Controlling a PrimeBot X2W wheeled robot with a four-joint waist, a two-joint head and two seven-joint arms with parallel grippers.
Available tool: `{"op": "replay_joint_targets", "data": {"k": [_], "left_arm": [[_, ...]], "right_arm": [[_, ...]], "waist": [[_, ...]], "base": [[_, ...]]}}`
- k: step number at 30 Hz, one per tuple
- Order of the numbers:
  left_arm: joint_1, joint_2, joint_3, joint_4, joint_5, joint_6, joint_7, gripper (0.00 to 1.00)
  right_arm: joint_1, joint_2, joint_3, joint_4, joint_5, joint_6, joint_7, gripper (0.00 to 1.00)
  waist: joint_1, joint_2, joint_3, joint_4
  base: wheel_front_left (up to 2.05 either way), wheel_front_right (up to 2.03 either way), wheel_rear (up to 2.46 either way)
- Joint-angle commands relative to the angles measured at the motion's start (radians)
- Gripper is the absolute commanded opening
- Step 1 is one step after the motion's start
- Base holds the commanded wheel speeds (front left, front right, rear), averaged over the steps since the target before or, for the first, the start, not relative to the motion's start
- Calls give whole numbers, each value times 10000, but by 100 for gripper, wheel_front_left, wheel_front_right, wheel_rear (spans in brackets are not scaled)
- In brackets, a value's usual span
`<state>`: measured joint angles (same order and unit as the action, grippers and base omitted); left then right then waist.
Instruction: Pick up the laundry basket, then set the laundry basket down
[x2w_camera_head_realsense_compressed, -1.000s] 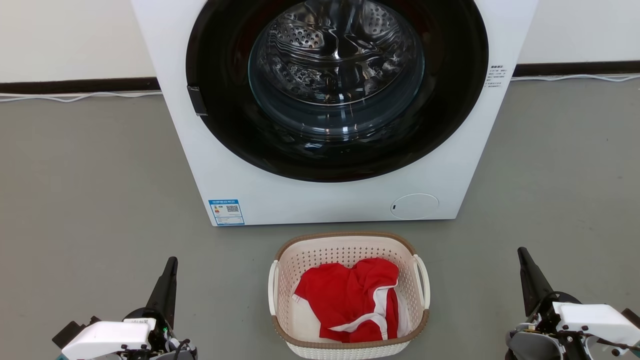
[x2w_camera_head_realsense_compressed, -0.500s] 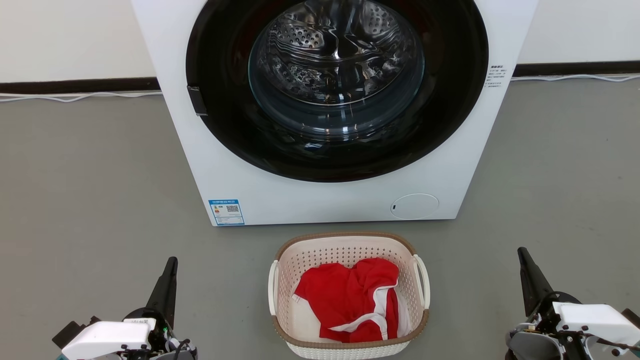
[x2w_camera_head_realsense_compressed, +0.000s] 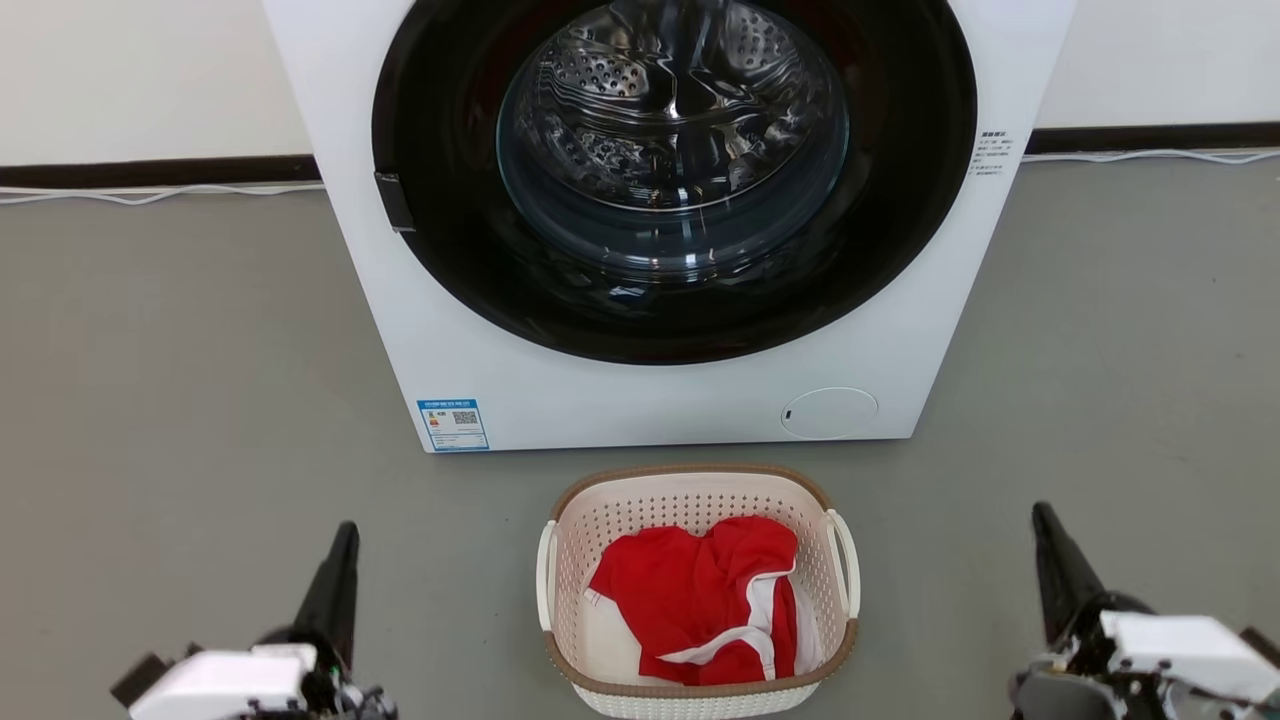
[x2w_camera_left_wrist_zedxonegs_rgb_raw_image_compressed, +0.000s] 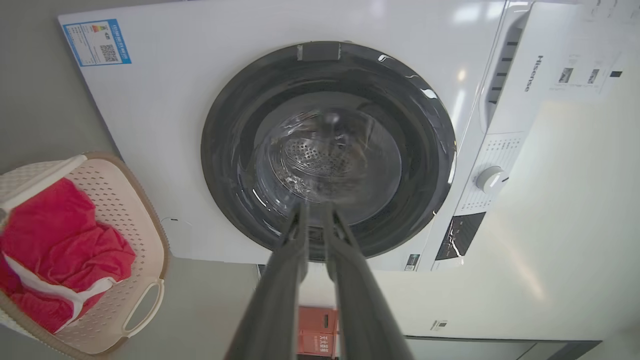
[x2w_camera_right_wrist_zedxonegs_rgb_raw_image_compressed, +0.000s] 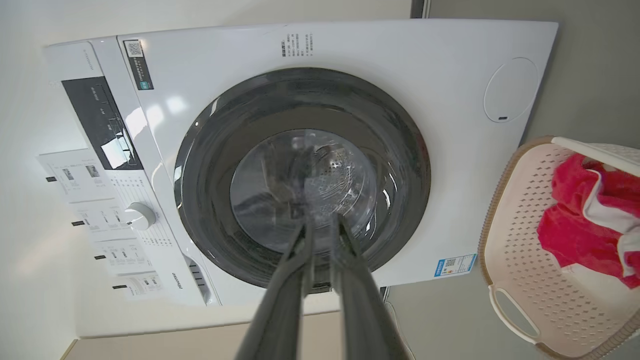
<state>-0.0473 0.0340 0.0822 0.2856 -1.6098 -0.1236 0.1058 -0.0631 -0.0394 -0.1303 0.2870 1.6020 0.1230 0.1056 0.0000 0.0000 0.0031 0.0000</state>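
The basket (x2w_camera_head_realsense_compressed: 690, 495) sits upright on the floor (x2w_camera_head_realsense_compressed: 180, 400) just before the washer (x2w_camera_head_realsense_compressed: 650, 400), handles (x2w_camera_head_realsense_compressed: 546, 575) left and right, long axis apparently across. It lies between the left gripper (x2w_camera_head_realsense_compressed: 347, 528) and right gripper (x2w_camera_head_realsense_compressed: 1040, 511), apart from both. Each has sunk slightly, fingers (x2w_camera_left_wrist_zedxonegs_rgb_raw_image_compressed: 280, 280) barely parted, empty. The basket has not moved.

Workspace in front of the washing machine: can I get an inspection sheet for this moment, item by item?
Surface: grey floor, level.
Job's things: laundry basket stands on the floor just before the washing machine, untouched, with a red garment inside.
Clutter: nothing seen near the basket.
Hands: left hand and right hand flank the basket, apart from it; fingers close together with a thin gap, holding nothing.
Cables: white cable along the wall base.
Surroundings: pale wall with dark skirting.
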Motion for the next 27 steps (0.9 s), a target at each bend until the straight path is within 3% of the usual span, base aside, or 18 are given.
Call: {"op": "replay_joint_targets", "data": {"k": [1, 8, 12, 27], "left_arm": [[31, -11, -5, 54, 0, 2, -5, 100], [39, -2, -163, -19, -16, -2, -211, 100], [57, 4, -227, -60, -9, -5, -328, 100], [6, 25, -422, 60, 956, -13, -769, 100]], "right_arm": [[25, 8, 6, 49, 0, 0, -3, 100], [45, -3, 98, -66, -59, 4, -184, 100], [64, -41, 196, -118, -165, 7, -311, 100], [5, -155, 318, -174, -1716, 16, -767, 100]], "waist": [[0, 0, 1, 0], [22, 0, -7, -1], [2, 0, 18, -3], [1, 0, 41, -13]], "base": [[0, 0, 0], [0, 0, 0], [0, 0, 0], [0, 0, 0]]}}
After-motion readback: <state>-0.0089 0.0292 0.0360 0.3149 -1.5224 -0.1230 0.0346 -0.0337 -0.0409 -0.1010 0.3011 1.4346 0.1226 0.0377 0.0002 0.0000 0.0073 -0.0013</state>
